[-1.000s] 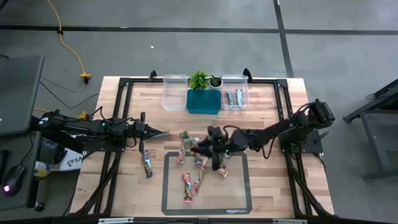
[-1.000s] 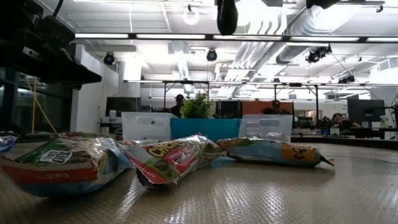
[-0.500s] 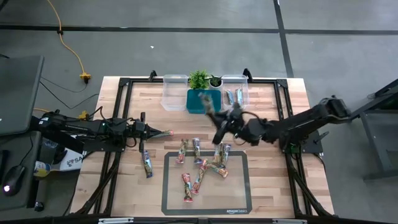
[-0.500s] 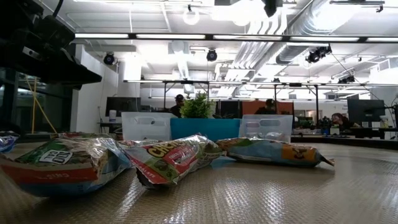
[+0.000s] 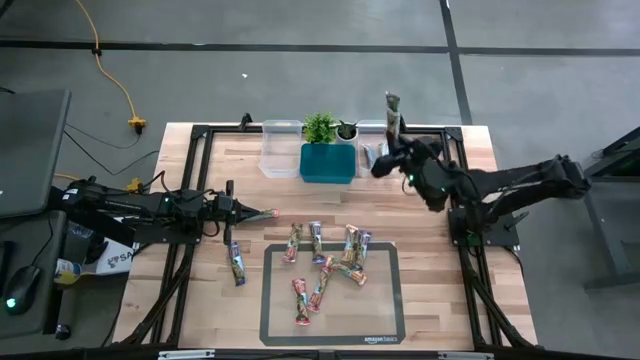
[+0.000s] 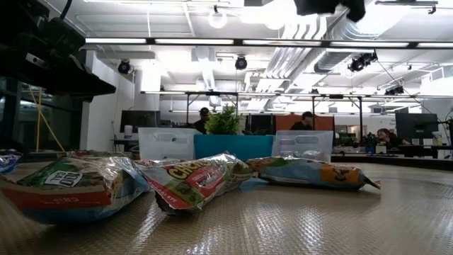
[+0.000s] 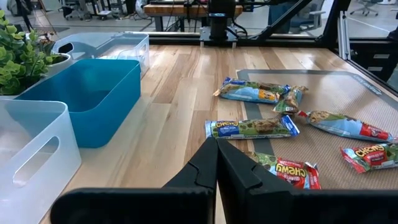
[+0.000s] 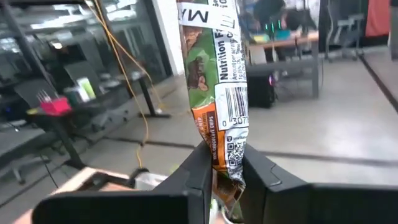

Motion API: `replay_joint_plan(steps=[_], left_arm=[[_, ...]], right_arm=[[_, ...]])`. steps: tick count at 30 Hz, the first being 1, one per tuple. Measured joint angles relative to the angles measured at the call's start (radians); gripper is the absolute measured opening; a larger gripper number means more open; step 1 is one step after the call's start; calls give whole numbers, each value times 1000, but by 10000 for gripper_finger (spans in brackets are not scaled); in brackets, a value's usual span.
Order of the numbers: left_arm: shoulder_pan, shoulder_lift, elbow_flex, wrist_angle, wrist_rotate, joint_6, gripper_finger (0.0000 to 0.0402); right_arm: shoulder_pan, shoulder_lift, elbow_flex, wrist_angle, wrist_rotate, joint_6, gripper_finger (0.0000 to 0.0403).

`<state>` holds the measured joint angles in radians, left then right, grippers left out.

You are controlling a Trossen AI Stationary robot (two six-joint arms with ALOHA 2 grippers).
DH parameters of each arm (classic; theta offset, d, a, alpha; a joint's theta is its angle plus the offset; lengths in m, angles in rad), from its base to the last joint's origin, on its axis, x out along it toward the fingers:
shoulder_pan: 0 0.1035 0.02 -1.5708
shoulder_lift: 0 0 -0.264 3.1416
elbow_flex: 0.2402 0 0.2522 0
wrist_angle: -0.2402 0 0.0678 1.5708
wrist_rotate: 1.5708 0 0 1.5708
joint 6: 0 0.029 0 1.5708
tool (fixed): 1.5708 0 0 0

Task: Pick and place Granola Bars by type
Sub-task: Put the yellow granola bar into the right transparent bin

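Bars (image 5: 318, 262) lie scattered at lower centre of the table (image 5: 430, 300); my left hand (image 5: 270, 213) waits pinched shut, centre-left. Upper right, my right hand (image 5: 392, 150) clamps a granola bar (image 5: 392, 108) upright, seemingly above the clear bin (image 5: 378, 148). Next: lower and release.

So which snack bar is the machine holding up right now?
Find the wooden table's far edge, where the right-hand clear bin stands. Above it the right claw pinches one granola bar. It alone stands on end in the air; the others lie flat.
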<state>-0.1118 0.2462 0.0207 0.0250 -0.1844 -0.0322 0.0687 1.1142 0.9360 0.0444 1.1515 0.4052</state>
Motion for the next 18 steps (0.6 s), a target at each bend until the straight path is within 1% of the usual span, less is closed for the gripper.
replay_joint_plan(steps=[2, 5, 8, 14, 18], left_arm=[[0, 0, 0, 0, 0, 0, 1], [0, 0, 0, 0, 0, 0, 1], [0, 0, 0, 0, 0, 0, 1], [0, 0, 0, 0, 0, 0, 1], [0, 0, 0, 0, 0, 0, 1]], right_arm=[[-76, -8, 0, -113, -94, 110, 45], [-206, -6, 0, -288, -290, 276, 45], [-328, 8, 0, -403, -472, 352, 44], [-529, 53, 0, -429, -778, 360, 33], [-635, 109, 0, -430, -977, 407, 34]])
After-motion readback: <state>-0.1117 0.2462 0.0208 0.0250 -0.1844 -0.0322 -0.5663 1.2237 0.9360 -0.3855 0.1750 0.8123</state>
